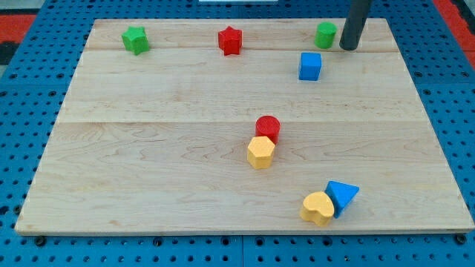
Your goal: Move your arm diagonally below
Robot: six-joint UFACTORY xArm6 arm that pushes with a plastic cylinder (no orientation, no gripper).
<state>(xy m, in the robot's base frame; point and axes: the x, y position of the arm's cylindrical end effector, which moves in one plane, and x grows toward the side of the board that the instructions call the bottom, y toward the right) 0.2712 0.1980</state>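
Note:
My tip (347, 46) rests on the board near the view's top right, just right of a green cylinder (325, 34) and above-right of a blue cube (310, 66). A red star (231, 40) and a green star (136, 39) lie along the top edge. A red cylinder (268, 127) touches a yellow hexagon (260, 152) at the centre. A yellow heart (318, 208) touches a blue triangle (342, 196) at the bottom right.
The wooden board (148, 148) lies on a blue pegboard table (30, 111). The dark rod (356, 18) rises out of the view's top.

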